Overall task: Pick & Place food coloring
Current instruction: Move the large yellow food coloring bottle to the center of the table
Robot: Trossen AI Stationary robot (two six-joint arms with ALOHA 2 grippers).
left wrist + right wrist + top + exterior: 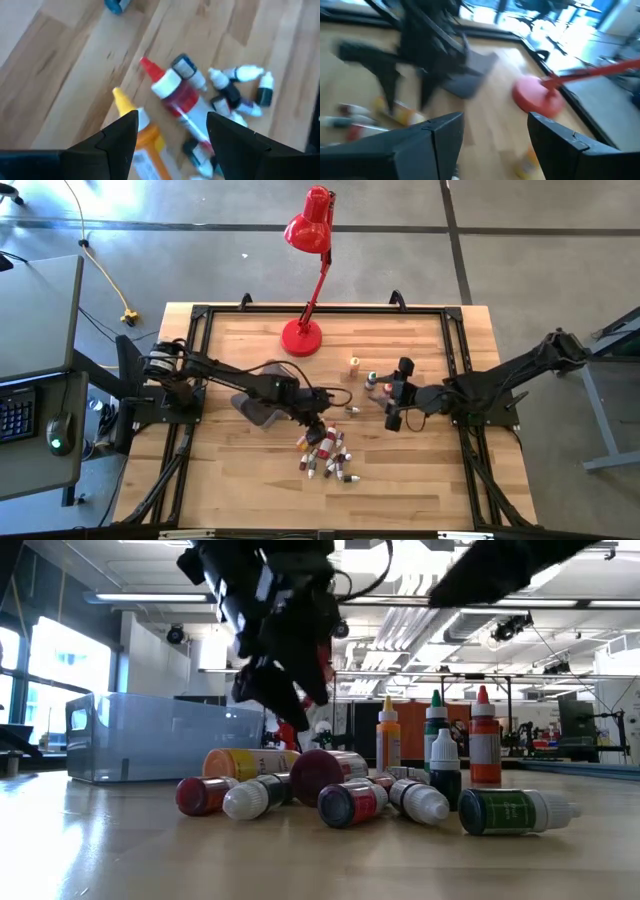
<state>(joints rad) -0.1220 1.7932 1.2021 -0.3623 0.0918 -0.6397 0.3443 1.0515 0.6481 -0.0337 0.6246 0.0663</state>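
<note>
The food coloring bottles lie in a pile (325, 455) on the wooden table (230, 480), on their sides, red, orange, green and maroon (345, 802). A few more stand upright near the table's middle (372, 380), (484, 740). My left gripper (318, 426) hangs open just above the pile's far end, slanting down. In its wrist view a red bottle (172, 92) and an orange bottle (145, 137) lie ahead of its open fingers (172, 127). My right gripper (393, 396) is raised beside the standing bottles, open and empty (495, 135).
A grey tub (262, 408) sits under the left arm, left of the pile (150, 735). A red desk lamp stands on its base (301, 337) at the far edge. A black frame (455, 350) borders the table. Bare wood lies toward the near edge.
</note>
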